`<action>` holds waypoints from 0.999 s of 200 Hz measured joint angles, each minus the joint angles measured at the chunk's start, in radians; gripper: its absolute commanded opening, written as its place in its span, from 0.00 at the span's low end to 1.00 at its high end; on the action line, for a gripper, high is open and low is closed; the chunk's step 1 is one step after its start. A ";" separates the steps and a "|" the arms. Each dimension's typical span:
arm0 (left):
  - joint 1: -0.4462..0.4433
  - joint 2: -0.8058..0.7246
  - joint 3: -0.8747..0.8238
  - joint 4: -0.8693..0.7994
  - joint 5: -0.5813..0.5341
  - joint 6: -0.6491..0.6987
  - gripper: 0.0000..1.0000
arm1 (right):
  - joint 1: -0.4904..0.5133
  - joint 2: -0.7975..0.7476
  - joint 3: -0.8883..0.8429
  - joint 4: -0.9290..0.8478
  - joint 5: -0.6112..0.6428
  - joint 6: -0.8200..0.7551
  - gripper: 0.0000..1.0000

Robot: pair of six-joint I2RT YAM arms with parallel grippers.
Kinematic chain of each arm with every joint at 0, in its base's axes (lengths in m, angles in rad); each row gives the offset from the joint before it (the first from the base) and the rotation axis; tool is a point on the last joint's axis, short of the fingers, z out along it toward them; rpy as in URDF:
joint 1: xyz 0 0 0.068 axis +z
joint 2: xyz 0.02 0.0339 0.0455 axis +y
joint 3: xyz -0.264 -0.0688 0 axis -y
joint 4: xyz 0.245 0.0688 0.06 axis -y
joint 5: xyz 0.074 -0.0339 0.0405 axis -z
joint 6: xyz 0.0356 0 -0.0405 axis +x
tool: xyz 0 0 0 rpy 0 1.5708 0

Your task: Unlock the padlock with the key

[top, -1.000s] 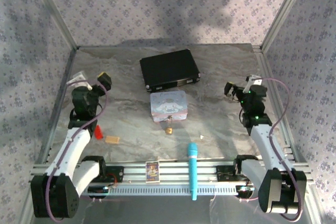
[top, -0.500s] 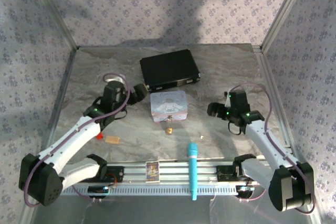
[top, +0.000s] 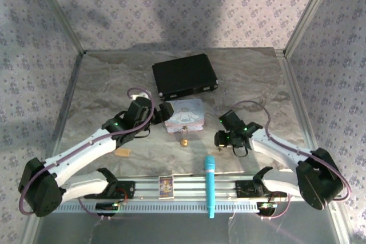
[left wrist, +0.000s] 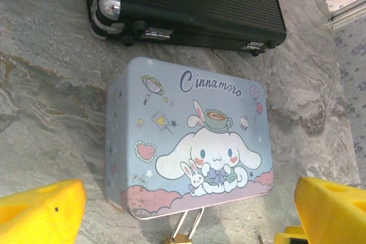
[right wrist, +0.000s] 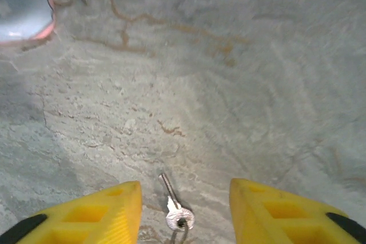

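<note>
The small brass padlock (top: 184,141) lies on the table just in front of the pastel cartoon tin (top: 183,115). In the left wrist view its thin shackle and brass top (left wrist: 182,236) sit at the bottom edge, below the tin (left wrist: 189,141). My left gripper (top: 164,112) hovers at the tin's left side, open wide (left wrist: 186,212). The silver key (right wrist: 173,204) lies flat on the table with a ring through its head. My right gripper (right wrist: 186,212) is low over it, open, with a yellow finger on each side and neither touching it. From above, the right gripper (top: 222,138) is right of the padlock.
A black case (top: 185,76) lies behind the tin. A turquoise microphone-like stick (top: 210,184) lies across the front rail, with a small card (top: 166,186) to its left. A tan block (top: 122,153) rests by the left arm. Patterned walls enclose the table.
Both arms have swung inward from the sides. The left gripper came to the tin. The right gripper dropped over the key and its jaws have narrowed.
</note>
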 measured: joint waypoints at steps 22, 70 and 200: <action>-0.018 0.019 -0.002 0.002 -0.004 -0.015 0.94 | 0.024 0.022 -0.002 -0.001 0.014 0.039 0.40; -0.024 0.045 -0.002 0.002 -0.011 -0.025 0.94 | 0.044 0.023 -0.013 -0.007 0.028 0.103 0.34; -0.024 0.078 -0.002 -0.005 -0.053 -0.033 0.96 | 0.121 0.038 -0.040 -0.016 0.057 0.208 0.10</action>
